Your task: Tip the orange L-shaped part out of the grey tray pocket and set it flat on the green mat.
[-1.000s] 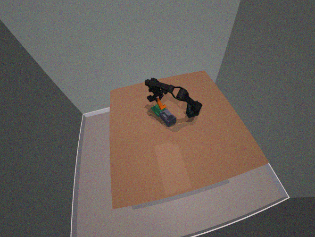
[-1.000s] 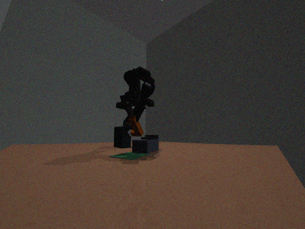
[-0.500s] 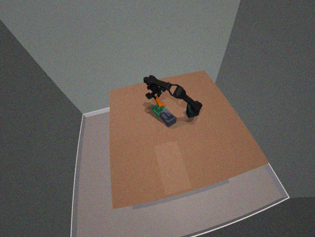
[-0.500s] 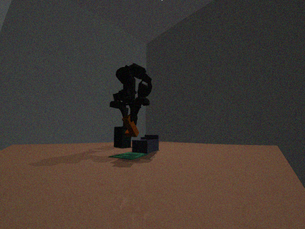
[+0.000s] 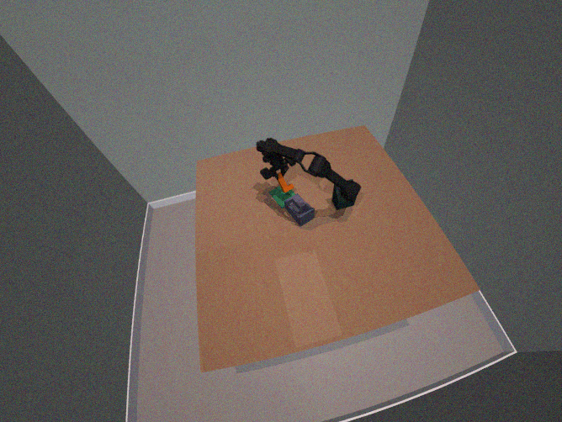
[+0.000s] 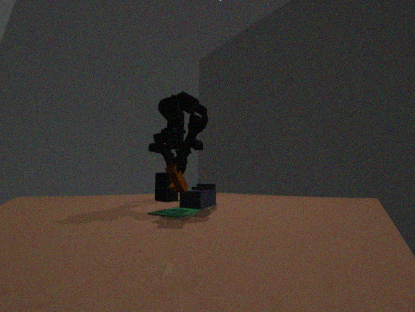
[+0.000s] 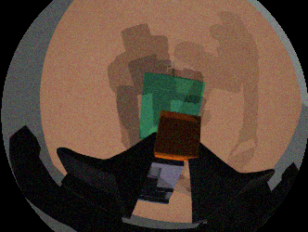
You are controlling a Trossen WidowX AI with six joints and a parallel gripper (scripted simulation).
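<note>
The orange L-shaped part (image 5: pixel 284 181) (image 6: pixel 178 180) (image 7: pixel 178 135) hangs in the air, steeply tilted, with its L-shaped end down. My gripper (image 5: pixel 279 173) (image 6: pixel 174 167) (image 7: pixel 173 139) is shut on its upper end. The part is above the green mat (image 5: pixel 277 196) (image 6: pixel 162 212) (image 7: pixel 153 85), near the side toward the tray, and does not touch it. The grey tray (image 5: pixel 305 218) (image 6: pixel 191 200) (image 7: pixel 175 173) stands beside the mat with its pocket empty. In the wrist view the part hides some of the mat and the fingers hide some of the tray.
The arm's base (image 5: pixel 345 196) (image 6: pixel 161 191) stands on the brown table (image 5: pixel 372 254) (image 6: pixel 268 251) (image 7: pixel 83 93), beyond the tray from the mat. Shadows of the arm fall across the mat and the table around it.
</note>
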